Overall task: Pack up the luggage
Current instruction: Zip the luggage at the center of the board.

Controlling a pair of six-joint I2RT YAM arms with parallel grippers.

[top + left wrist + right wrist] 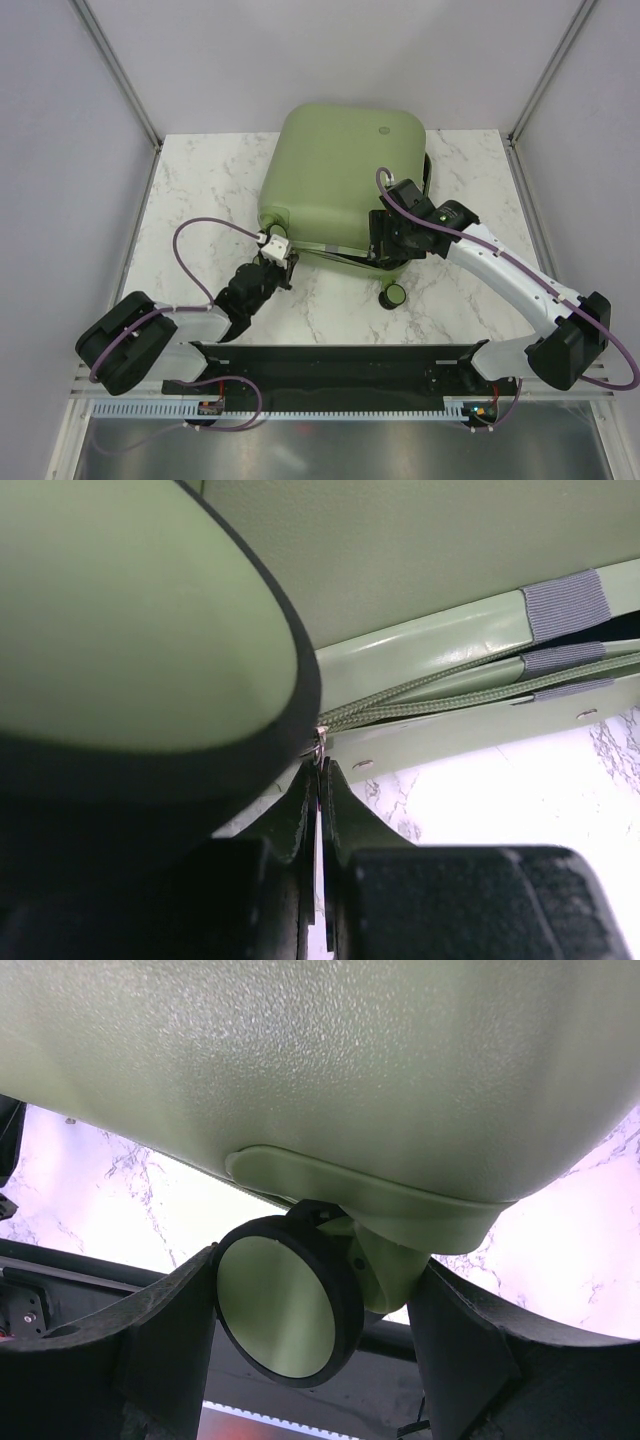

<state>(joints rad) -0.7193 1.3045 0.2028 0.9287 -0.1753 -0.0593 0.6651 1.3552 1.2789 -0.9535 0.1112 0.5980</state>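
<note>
- I see the luggage (pixel 340 170) lying flat at the far middle of the bench (pixel 200 190).
- Left gripper (pixel 321 770): pinched tight on the zipper pull (pixel 320 748) at the luggage's near-left corner.
- Right gripper (pixel 385 245): jaws wide apart, standing either side of a caster wheel (pixel 285 1310) on its near edge.

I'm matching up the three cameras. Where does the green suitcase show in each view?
Top view: suitcase at back centre of the table.
Left wrist: suitcase across the top, its zipper pull pinched at centre.
Right wrist: suitcase fills the upper half, one wheel hanging below.
Shared landmark: the white marble table, visible in all three.
</note>
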